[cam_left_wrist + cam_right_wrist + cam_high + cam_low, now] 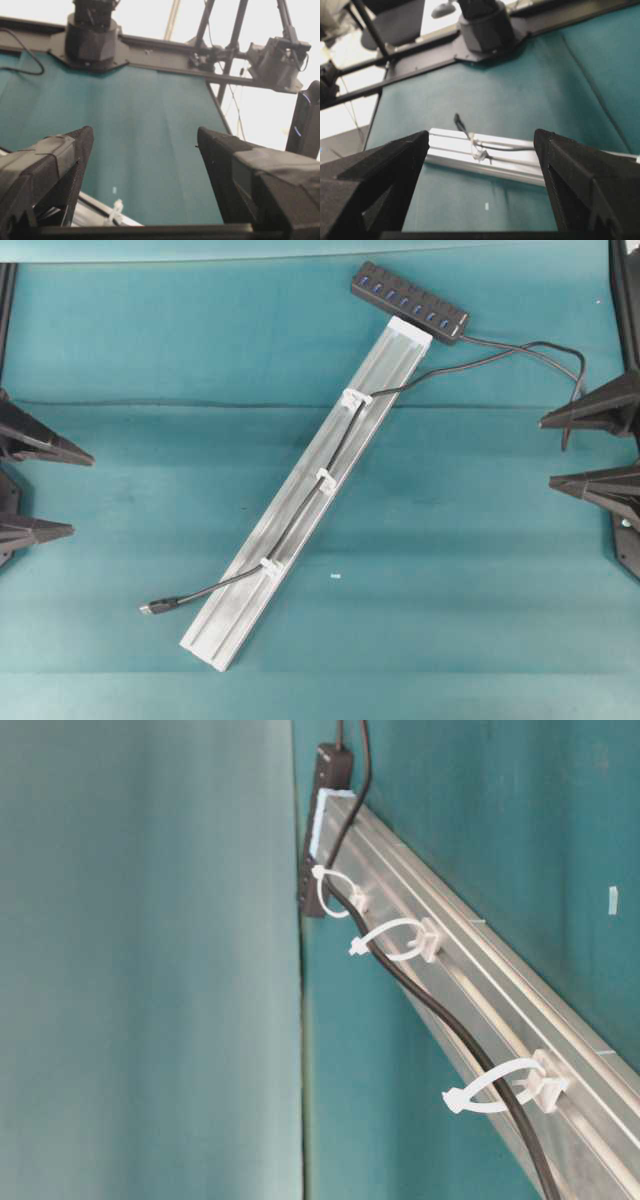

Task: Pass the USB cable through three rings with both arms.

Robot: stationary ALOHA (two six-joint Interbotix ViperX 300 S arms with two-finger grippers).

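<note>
The dark USB cable (pixel 339 445) leaves the black hub (pixel 410 302), loops right, then runs down the silver rail (pixel 235 625) through all three rings (pixel 356 398) (pixel 325 480) (pixel 270 565). Its plug (pixel 150 608) lies on the cloth left of the rail's near end. In the table-level view the cable (pixel 440 1010) sits inside each white loop (pixel 335 892) (pixel 395 940) (pixel 500 1085). My left gripper (pixel 65 490) (pixel 145 132) is open at the left edge, holding nothing. My right gripper (pixel 550 452) (pixel 482 134) is open at the right edge, facing a ring (pixel 479 150) and the plug (pixel 457 120).
Teal cloth (pixel 460 570) covers the table. A small white scrap (pixel 335 576) lies right of the rail's lower part. The cable's loop (pixel 570 370) reaches close to my right gripper's upper finger. The left wrist view catches a corner of the rail (pixel 95 217) with one ring (pixel 116 210).
</note>
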